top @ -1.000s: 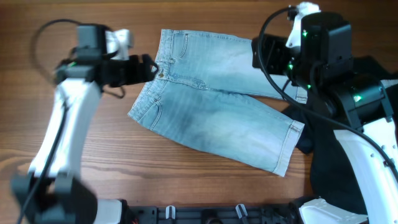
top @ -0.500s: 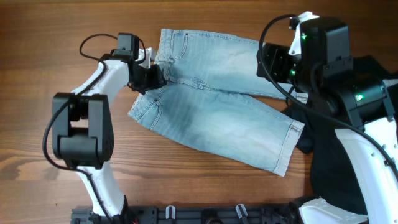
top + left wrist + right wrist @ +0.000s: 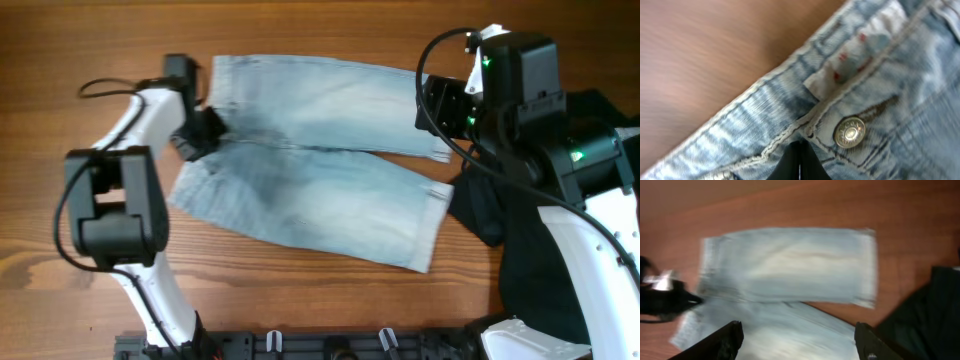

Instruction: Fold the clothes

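- Two garments lie on the wooden table point(image 3: 300, 300). The denim shorts point(image 3: 310, 165) are spread flat, both legs side by side.
- The black garment point(image 3: 478, 208) lies just beside the shorts' leg ends, on the side away from the waistband point(image 3: 755, 112).
- The left gripper point(image 3: 799, 158) is at the shorts' waistband. Its fingers are pinched together on the denim, just beside the metal button point(image 3: 849, 133) (this wrist view is blurred).
- The right gripper point(image 3: 799, 342) hovers above the shorts near their leg ends, fingers spread wide and holding nothing.
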You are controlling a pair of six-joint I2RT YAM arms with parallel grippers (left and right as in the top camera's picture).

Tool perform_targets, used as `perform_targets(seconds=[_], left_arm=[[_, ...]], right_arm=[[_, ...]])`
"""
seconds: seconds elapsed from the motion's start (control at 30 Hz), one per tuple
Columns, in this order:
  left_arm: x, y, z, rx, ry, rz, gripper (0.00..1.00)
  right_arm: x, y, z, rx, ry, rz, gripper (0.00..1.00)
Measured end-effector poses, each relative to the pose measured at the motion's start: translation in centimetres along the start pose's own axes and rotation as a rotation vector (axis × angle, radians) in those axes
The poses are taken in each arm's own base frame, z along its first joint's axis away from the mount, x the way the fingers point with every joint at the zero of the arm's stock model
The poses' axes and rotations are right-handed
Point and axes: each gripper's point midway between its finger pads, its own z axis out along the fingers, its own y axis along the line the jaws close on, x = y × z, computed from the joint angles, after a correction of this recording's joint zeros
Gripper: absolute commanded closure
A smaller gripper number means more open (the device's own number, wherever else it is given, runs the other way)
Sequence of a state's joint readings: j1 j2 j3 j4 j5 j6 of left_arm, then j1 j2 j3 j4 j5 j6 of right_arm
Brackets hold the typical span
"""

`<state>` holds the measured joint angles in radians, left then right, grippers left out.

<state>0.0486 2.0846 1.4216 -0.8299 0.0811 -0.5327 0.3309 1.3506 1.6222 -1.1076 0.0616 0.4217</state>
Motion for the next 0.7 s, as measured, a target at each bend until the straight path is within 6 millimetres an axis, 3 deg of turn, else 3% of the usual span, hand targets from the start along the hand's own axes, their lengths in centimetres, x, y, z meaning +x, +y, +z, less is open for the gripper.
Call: perform_targets(seconds=[0.1, 0.17, 0.27, 0.4, 0.47, 0.53, 0.63, 0.7], left_arm=[[-2.1, 4.9, -0.5, -0.041, 0.002, -0.157, 0.96], [-3.9, 9.0, -0.9, -0.013, 0.013, -0.288, 0.96], [-4.7, 11.8, -1.3, 0.094, 0.055, -0.376, 0.92], [-4.5, 12.1, -1.8, 0.187, 0.076, -0.343, 0.85], [-3.8, 11.9, -2.6, 0.212, 0.082, -0.298, 0.82], [-3.0, 11.5, -4.3, 0.229, 0.079, -0.256, 0.78], [-1.9, 10.4, -9.0, 0.240, 0.013, -0.155, 0.76], [-1.0, 9.8, -11.0, 0.220, -0.017, -0.103, 0.77]], right_arm=[[1.3, -0.9, 1.1, 0.050, 0.071, -0.005, 0.21], [2.5, -1.4, 3.0, 0.090, 0.146, -0.012, 0.21], [4.4, -1.9, 6.1, 0.138, 0.269, -0.020, 0.28], [7.2, -1.0, 10.8, 0.094, 0.446, -0.070, 0.30], [9.8, -0.1, 14.0, 0.023, 0.579, -0.114, 0.32], [12.1, -0.1, 16.4, 0.002, 0.687, -0.134, 0.32], [16.3, -1.0, 20.0, 0.013, 0.858, -0.140, 0.34], [18.0, -1.6, 21.3, 0.031, 0.917, -0.136, 0.35]])
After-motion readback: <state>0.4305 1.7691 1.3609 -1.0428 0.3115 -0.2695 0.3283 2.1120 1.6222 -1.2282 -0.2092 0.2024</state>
